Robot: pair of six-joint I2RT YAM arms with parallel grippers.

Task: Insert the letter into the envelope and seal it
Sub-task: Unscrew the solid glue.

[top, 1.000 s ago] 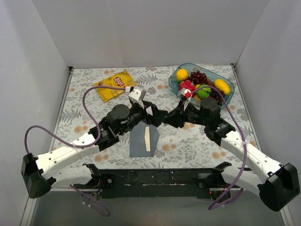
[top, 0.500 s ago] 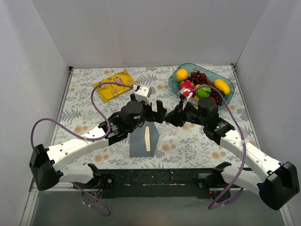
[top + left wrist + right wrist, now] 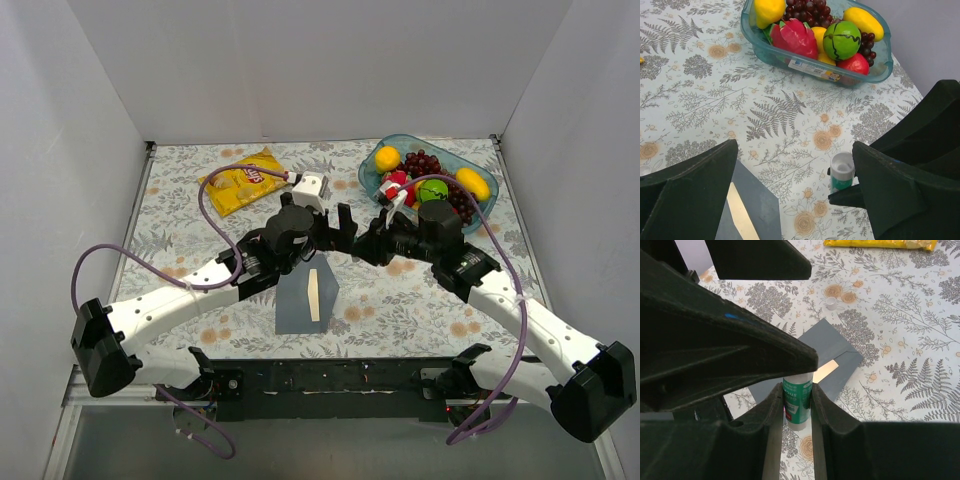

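White panels close in a desk (image 3: 400, 300) spread with a grey fern-and-flower cloth. Nearest the arm bases lies the flat slate-blue paper envelope (image 3: 293, 308). Of the cream paper letter (image 3: 314, 295) only a narrow strip shows against it, the rest covered by grey paper. How far the letter sits inside cannot be told.

Just beyond, the two hands meet above the envelope's far end. The left hand (image 3: 338, 232) has its fingers wide apart and holds nothing. The right hand (image 3: 368, 238) is clamped on a green-and-white glue stick (image 3: 797, 407). From above, the black fingers hide the glue stick entirely. The right wrist view shows it pinched between the pads, with the envelope and the cream strip on the desk below it. The left wrist view shows it roughly upright, white top up, between that hand's own spread fingers (image 3: 695, 190). The right hand's dark bulk blocks that view's right side.

A small white round cap (image 3: 830, 302) lies on the cloth past the envelope, plain only in the right wrist view.

Farther back, a yellow crisp bag (image 3: 243, 180) lies at the left. At the right sits a clear teal plastic bowl (image 3: 365, 178) of lemons, dark grapes, a green ball and pink fruit, well apart from the envelope. Purple cables (image 3: 210, 195) loop over both arms.
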